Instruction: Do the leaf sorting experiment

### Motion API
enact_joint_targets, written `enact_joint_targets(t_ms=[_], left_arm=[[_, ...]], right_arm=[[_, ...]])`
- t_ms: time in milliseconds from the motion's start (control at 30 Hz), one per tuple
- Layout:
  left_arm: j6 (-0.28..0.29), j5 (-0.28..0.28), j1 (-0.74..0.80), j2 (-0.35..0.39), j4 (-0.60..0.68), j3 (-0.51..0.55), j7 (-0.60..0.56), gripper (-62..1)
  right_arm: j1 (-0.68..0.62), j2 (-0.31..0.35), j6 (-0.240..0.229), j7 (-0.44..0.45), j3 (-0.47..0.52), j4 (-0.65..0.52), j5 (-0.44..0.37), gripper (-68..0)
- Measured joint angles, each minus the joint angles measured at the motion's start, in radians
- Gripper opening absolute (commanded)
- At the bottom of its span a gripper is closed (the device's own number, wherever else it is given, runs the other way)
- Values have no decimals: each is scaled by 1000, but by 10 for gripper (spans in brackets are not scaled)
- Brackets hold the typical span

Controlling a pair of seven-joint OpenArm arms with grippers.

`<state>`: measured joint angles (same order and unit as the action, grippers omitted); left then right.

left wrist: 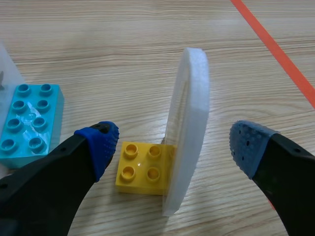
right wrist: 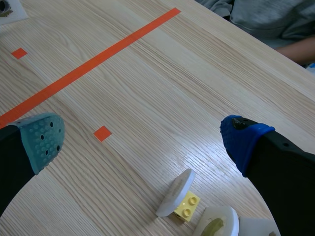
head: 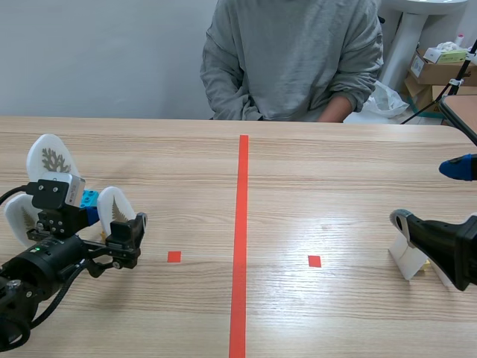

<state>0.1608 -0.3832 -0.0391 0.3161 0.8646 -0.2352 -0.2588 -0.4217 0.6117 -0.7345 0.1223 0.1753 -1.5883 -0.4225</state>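
A white foam disc (left wrist: 187, 123) stands on edge in a yellow brick (left wrist: 142, 168). It sits between the spread fingers of my left gripper (left wrist: 173, 145), which is open and touches neither side of it. In the scene view this disc (head: 115, 209) stands just behind the left gripper (head: 124, 237). Two more leaf discs (head: 51, 158) stand by a cyan brick (left wrist: 29, 123). My right gripper (right wrist: 143, 140) hangs open over bare table. Under and behind it a small white disc (right wrist: 176, 192) stands on a yellow brick (right wrist: 187, 205), beside another leaf disc (right wrist: 216, 226).
An orange-red tape line (head: 240, 239) runs down the table's middle, with small red squares (head: 174, 256) either side. A person in a grey sweater (head: 291, 60) sits across the table. Boxes (head: 440, 71) stand at the far right, off the table.
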Motion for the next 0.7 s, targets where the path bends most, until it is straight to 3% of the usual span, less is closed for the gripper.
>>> enact_joint_targets(t_ms=[233, 367, 700], left_arm=[[0, 0, 0, 0, 0, 0, 0, -59], [0, 0, 0, 0, 0, 0, 0, -7], [-1, 9, 0, 0, 19, 0, 0, -6]], right_arm=[[0, 0, 0, 0, 0, 0, 0, 4], [0, 0, 0, 0, 0, 0, 0, 4], [0, 0, 0, 0, 0, 0, 0, 4]])
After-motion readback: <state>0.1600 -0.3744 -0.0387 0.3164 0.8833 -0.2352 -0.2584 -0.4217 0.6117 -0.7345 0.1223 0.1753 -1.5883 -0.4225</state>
